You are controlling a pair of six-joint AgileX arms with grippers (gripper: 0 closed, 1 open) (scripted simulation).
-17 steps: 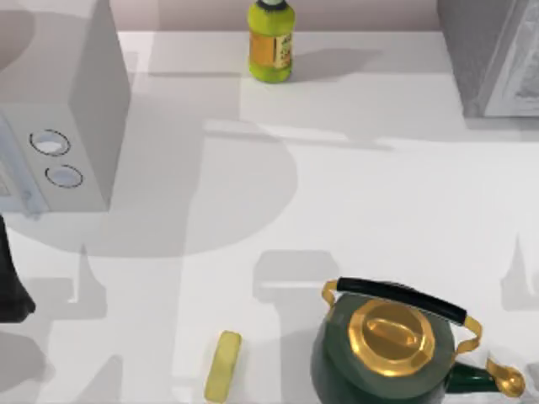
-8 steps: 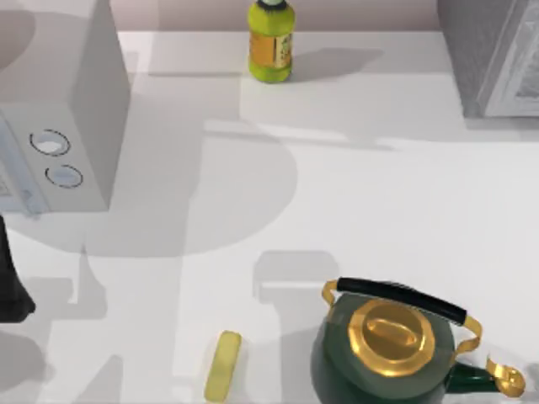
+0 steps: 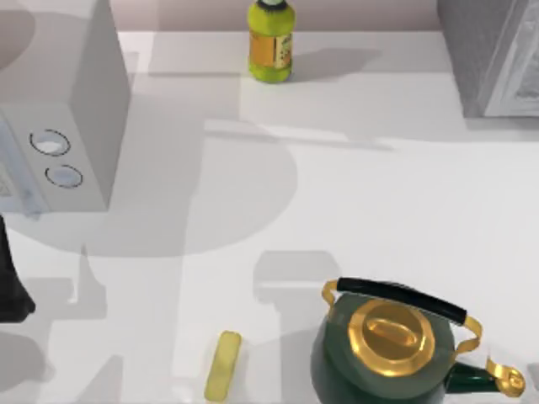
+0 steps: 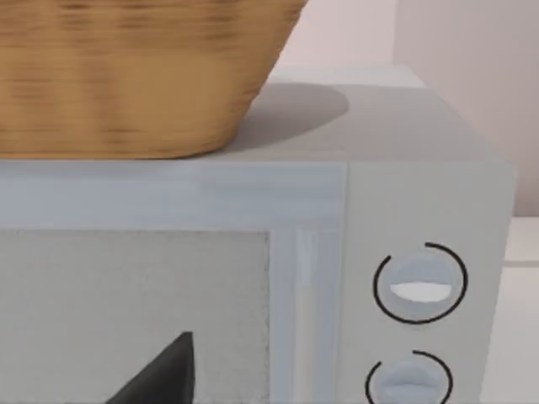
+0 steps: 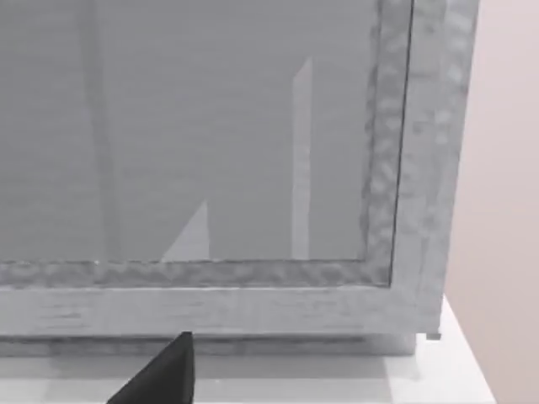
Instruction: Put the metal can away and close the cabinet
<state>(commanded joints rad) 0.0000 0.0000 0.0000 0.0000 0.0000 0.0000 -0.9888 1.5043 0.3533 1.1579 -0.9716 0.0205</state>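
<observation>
Metal can: where it stands I cannot tell, for nothing on the worktop (image 3: 379,210) matches it. A dark tip of the left fingers (image 4: 160,374) points at the front of a microwave (image 4: 253,278) with a woven basket (image 4: 126,76) on top. A like tip of the right fingers (image 5: 160,370) faces the grey framed front of the cabinet (image 5: 210,151) from close by. How far either pair is open, or whether it holds anything, I cannot tell.

Seen from above, the left arm (image 3: 10,282) is at the left edge, below the microwave, and the cabinet sits at the far right corner. A yellow-green bottle (image 3: 270,42) stands at the back, with a green kettle (image 3: 392,349) and a yellow bar (image 3: 222,366) near the front.

I judge the task barely begun, the right arm lining up on the cabinet. The next move likely calls for getting the front open, then finding the can and carrying it upright.
</observation>
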